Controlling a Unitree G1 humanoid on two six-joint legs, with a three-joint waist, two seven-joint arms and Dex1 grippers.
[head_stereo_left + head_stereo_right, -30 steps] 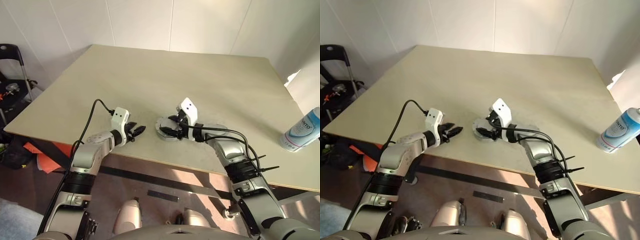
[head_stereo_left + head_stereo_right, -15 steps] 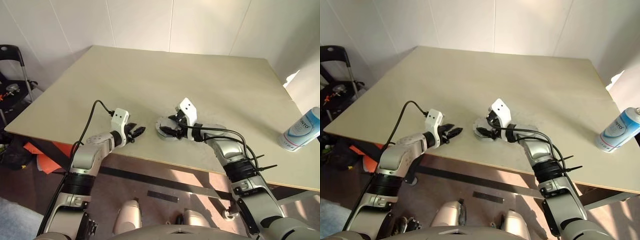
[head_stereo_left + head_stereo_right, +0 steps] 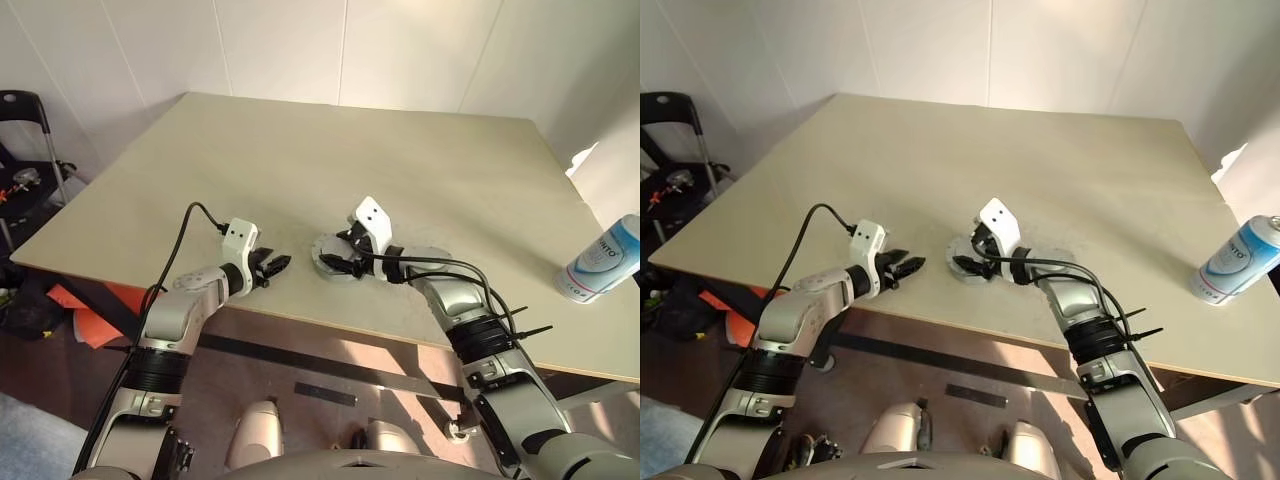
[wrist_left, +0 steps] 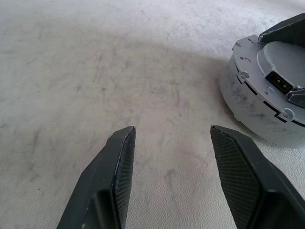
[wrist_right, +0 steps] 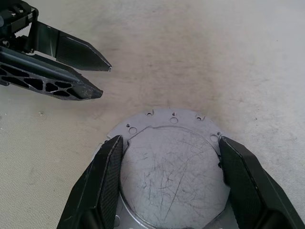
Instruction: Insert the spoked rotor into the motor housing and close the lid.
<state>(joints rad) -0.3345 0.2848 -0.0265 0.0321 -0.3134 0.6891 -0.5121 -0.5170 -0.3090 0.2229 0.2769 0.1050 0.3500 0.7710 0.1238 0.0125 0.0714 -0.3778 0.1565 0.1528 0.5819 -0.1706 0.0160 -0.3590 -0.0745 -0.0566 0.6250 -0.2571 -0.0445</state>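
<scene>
Fingers first: the right gripper (image 5: 167, 183) has its two black fingers (image 5: 107, 183) spread wide, one on each side of the motor housing (image 5: 171, 167), their inner faces right at the edge of its raised round top. Whether they actually press on it I cannot tell. Seen from that wrist, the housing shows a flat, scratched silver face ringed by a flange with small holes; nothing of its inside shows.

Over to the left gripper (image 4: 169, 143): fingers (image 4: 112, 179) apart, nothing between them, only bare worktop (image 4: 95, 71) beneath. Its tips point toward the housing from just beside it, apart from it. From the left wrist the housing's (image 4: 259, 102) grey side wall shows, with a small dark socket on top and the right gripper's black fingertips at its rim.

Pulling back to the head camera: both grippers meet near the front edge of the beige worktop (image 3: 350, 160), the left gripper (image 3: 275, 265) just to the left of the housing (image 3: 325, 258), the right gripper (image 3: 335, 262) over it. A white and blue spray can (image 3: 600, 260) stands well apart at the right edge. A black folding chair (image 3: 25, 150) stands off the worktop's left side.
</scene>
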